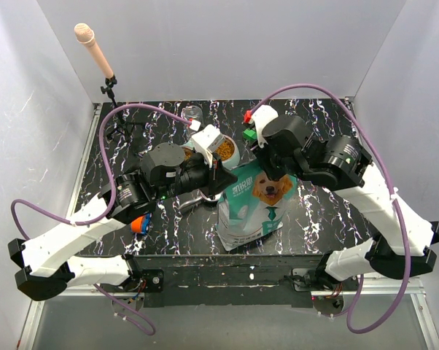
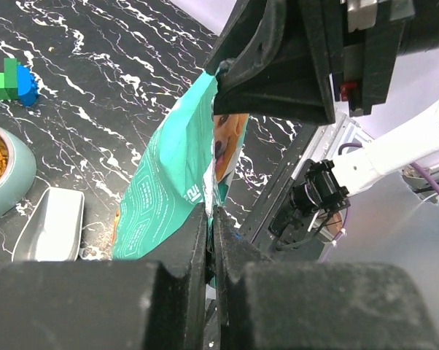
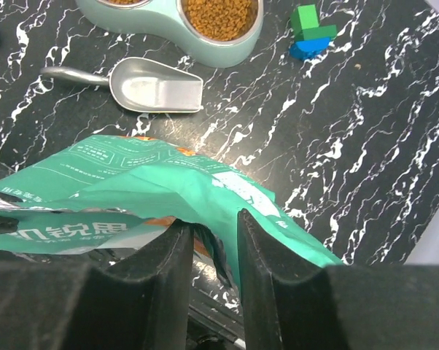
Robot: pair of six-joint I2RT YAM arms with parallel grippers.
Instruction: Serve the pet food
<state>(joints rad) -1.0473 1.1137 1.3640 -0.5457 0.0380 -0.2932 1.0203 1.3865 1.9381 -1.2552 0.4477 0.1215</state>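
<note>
We record the bowl [image 3: 205, 55] and its pet food [image 3: 219, 16] cut by the right wrist view's top edge and the left wrist view's left edge. Overhead, the left arm [image 1: 168, 171] hides most of the scoop [image 3: 157, 86]. Contents of the bag [image 1: 256, 208]: unseen.

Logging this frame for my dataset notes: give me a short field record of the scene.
left gripper: shut on bag top edge
right gripper: closing on bag top edge
pet food: in the bowl
scoop: empty, lying beside the bowl
blocks: green and blue, apart from the bowl
</note>
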